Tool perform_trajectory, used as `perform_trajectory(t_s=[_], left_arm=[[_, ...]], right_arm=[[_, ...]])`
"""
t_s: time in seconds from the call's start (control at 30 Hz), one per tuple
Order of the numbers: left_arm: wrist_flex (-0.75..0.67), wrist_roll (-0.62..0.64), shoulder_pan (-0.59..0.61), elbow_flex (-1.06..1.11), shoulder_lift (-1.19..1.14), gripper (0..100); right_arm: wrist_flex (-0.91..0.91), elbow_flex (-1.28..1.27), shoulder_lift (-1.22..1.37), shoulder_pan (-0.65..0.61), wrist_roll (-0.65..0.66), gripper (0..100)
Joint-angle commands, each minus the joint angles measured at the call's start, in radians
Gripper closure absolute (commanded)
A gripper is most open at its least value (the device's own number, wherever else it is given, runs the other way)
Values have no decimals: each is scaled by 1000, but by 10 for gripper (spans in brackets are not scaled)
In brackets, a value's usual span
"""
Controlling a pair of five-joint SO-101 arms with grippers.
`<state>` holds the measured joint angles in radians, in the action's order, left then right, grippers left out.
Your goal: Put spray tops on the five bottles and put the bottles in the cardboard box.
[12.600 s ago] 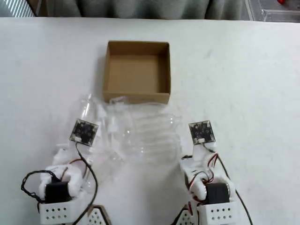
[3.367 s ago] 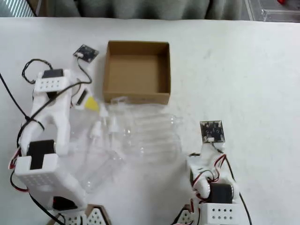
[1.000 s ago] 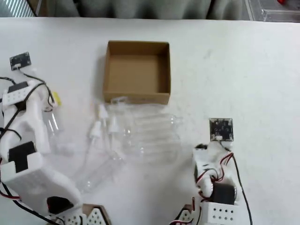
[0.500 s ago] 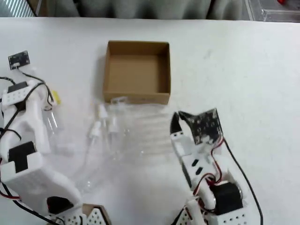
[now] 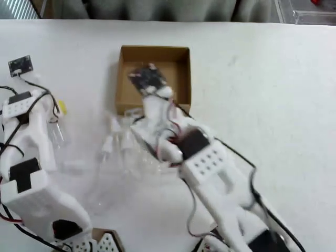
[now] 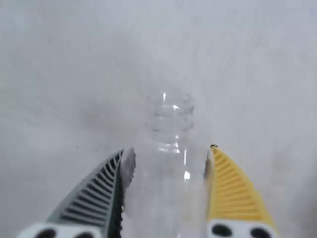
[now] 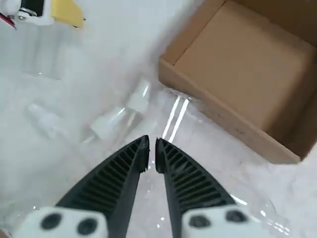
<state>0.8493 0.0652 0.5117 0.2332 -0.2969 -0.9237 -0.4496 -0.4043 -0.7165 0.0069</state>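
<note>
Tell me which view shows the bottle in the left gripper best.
The left wrist view: the bottle sits close up in the left gripper, its threaded neck bare, no spray top. The high view shows it as a faint clear shape beside the arm. The right wrist view catches it far off.

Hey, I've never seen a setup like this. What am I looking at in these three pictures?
Two small robot arms sit at a white table. The wide picture looks down from above. The other two come from a camera on each arm's wrist. The left gripper holds a clear bottle between one grey and one yellow finger. The right gripper is black, closed and holding nothing. It hangs over loose spray tops and other bottles lying beside a cardboard box.
</note>
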Motion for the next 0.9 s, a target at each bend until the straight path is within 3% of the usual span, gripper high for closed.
perform_trajectory(t_s=[0.0, 0.3, 0.4, 0.53, 0.7, 0.87], left_arm=[[-6, 9, -2, -54, -19, 919], [129, 9, -2, -226, -137, 919], [152, 9, -2, -247, -153, 919], [152, 9, -1, -247, -153, 919], [152, 9, -1, -247, -153, 919], [152, 9, -1, -247, -153, 919]], right_arm=[[31, 207, 208, -61, -6, 981], [15, 583, 700, -70, -9, 980], [-90, 730, 816, -81, -9, 974], [-297, 976, 946, -73, -9, 891], [-475, 1290, 1113, -68, -9, 926], [-615, 1556, 1270, -73, -11, 896]])
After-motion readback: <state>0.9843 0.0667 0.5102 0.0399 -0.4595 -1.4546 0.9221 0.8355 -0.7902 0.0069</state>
